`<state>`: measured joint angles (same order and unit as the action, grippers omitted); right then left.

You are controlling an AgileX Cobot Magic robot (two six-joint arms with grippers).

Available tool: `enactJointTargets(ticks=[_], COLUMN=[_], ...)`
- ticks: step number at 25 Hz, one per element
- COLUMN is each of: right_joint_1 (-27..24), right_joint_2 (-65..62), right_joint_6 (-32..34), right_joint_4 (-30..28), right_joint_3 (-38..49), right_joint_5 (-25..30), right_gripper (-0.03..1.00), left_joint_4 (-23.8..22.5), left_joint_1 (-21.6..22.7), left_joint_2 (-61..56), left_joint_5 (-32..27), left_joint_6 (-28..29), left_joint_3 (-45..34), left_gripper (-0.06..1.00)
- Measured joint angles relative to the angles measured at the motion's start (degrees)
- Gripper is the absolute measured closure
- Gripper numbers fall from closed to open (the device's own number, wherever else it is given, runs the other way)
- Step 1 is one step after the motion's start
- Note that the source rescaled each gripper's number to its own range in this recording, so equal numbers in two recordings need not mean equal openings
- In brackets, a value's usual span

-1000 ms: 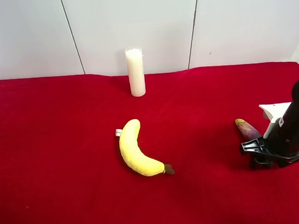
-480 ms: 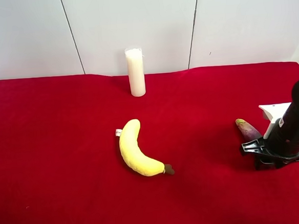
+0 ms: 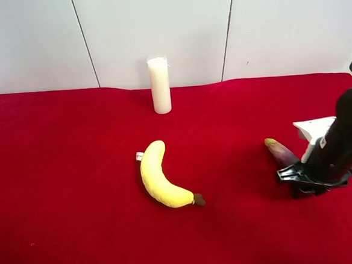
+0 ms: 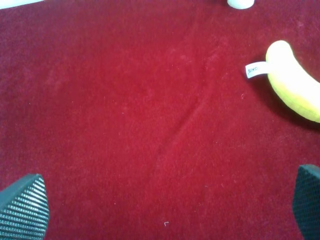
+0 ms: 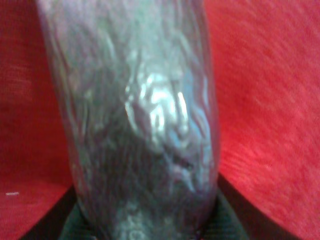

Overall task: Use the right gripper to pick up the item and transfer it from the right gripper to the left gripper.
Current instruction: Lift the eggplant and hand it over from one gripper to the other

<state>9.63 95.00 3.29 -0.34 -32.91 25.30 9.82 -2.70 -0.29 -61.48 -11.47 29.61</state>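
Observation:
The item, a small dark purple eggplant [image 3: 281, 152] with a yellow-green stem end, is held tilted at the exterior high view's right, stem end pointing up and left. My right gripper [image 3: 295, 177], on the black arm with the white bracket, is shut on its lower end. In the right wrist view the glossy eggplant [image 5: 140, 115] fills the frame, with the dark jaws at either side of its near end. My left gripper [image 4: 165, 202] is open and empty over bare red cloth, and its arm is out of the exterior high view.
A yellow plush banana [image 3: 160, 176] lies mid-table and also shows in the left wrist view [image 4: 295, 82]. A white pillar candle [image 3: 159, 85] stands at the back. A red cloth [image 3: 64, 176] covers the table; a white wall is behind.
My right gripper has moved slightly left with the eggplant in it. The banana and the candle have not moved.

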Motion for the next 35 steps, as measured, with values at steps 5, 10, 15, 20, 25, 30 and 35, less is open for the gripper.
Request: enactJointTargets(ticks=[5, 10, 15, 20, 25, 30, 35], right_joint_1=[5.11, 8.55, 12.52, 16.26, 16.63, 16.63, 16.63], right_joint_2=[-3.08, -5.16, -5.62, -5.68, -5.68, -5.68, -5.68], right_joint_6=[-3.29, -6.61, -14.60, -25.31, -34.65, -44.89, -57.12], right_joint_4=[0.34, 0.64, 3.14, 7.90, 13.41, 20.70, 31.08], right_joint_3=[-3.11, -8.75, -14.16, -18.54, -21.23, -21.44, -21.44], right_joint_5=[3.28, 7.95, 10.93, 11.81, 11.86, 9.76, 7.24], right_gripper=[0.97, 0.97, 0.97, 0.97, 0.97, 0.97, 0.97], left_joint_4=[0.00, 0.00, 0.00, 0.00, 0.00, 0.00, 0.00], left_joint_1=[0.00, 0.00, 0.00, 0.00, 0.00, 0.00, 0.00], left_joint_2=[0.00, 0.00, 0.00, 0.00, 0.00, 0.00, 0.00], left_joint_5=[0.00, 0.00, 0.00, 0.00, 0.00, 0.00, 0.00], left_joint_6=[0.00, 0.00, 0.00, 0.00, 0.00, 0.00, 0.00], left_joint_3=[0.00, 0.00, 0.00, 0.00, 0.00, 0.00, 0.00], left_gripper=[-0.02, -0.02, -0.02, -0.02, -0.02, -0.02, -0.02])
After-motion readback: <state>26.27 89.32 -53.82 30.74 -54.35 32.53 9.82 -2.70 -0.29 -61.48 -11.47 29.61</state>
